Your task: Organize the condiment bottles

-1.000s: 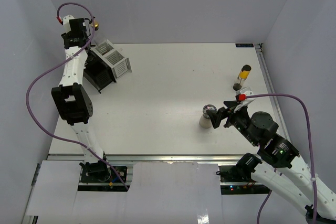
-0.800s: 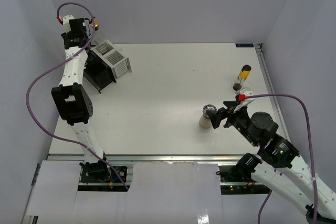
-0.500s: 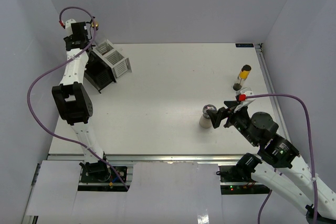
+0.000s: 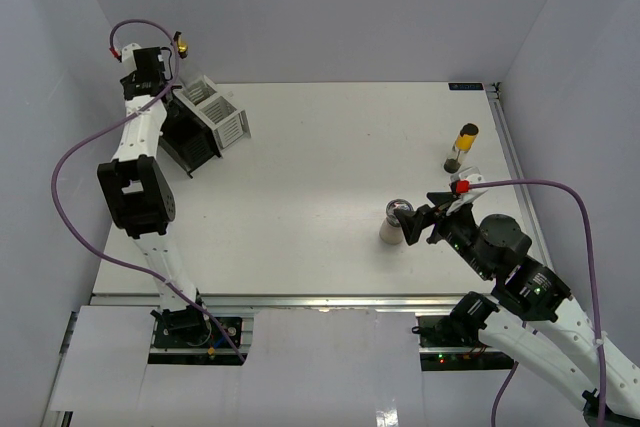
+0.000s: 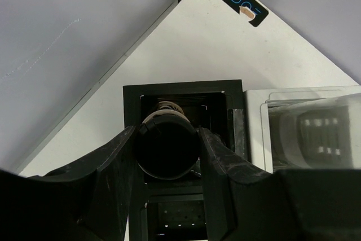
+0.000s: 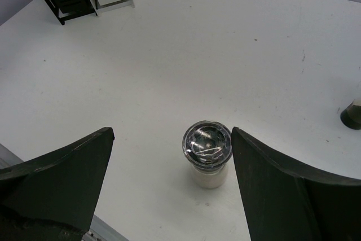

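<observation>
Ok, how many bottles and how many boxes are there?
Bottles: 3 (cream shaker, yellow-banded one, black-topped one held at the boxes)
Rack boxes: 2 (black box, white box)
Total: 5

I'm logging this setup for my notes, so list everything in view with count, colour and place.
tall bottle with black top: one, held at the black rack
cream shaker: one, cream with metal top, upright at the table's near right
slim bottle: one, yellow band, dark contents, black cap, far right
black rack: one, black, far left
white rack: one, white, slotted, next to the black rack
table: one, white
cables: two, purple, one per arm
left gripper: one, black, raised, clamped on the tall bottle
right gripper: one, black, open, facing the cream shaker
</observation>
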